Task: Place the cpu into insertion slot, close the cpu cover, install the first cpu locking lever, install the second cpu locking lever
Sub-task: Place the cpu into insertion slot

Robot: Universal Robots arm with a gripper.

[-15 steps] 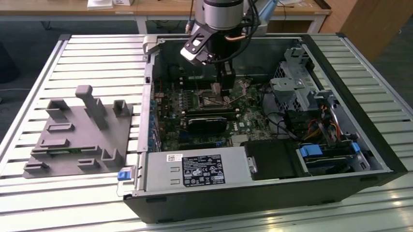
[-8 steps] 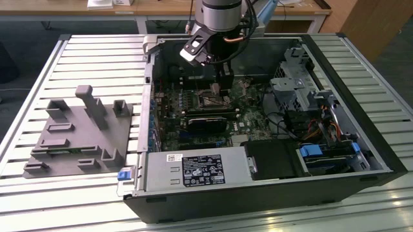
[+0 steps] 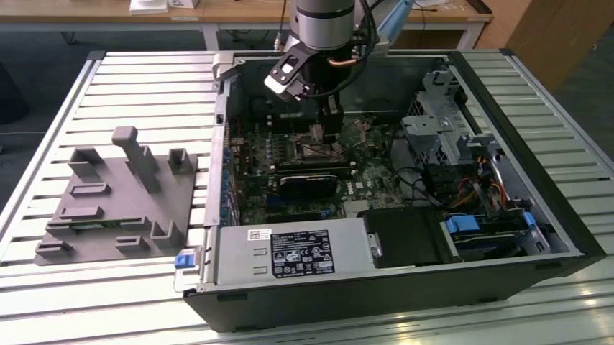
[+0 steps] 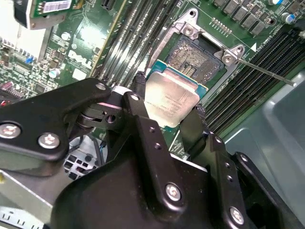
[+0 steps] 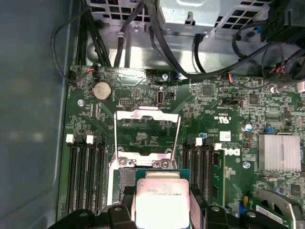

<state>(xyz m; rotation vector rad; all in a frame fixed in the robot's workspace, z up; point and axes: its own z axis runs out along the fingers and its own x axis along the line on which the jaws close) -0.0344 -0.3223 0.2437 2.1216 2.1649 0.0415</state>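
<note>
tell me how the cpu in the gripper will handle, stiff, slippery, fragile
The cpu is a thin metal-faced square, so probably stiff, light and not apt to roll. The gripper holds it by its narrow edges, so it might slip or tilt if bumped. The insertion slot shows fine contacts, so rough seating seems risky.
</note>
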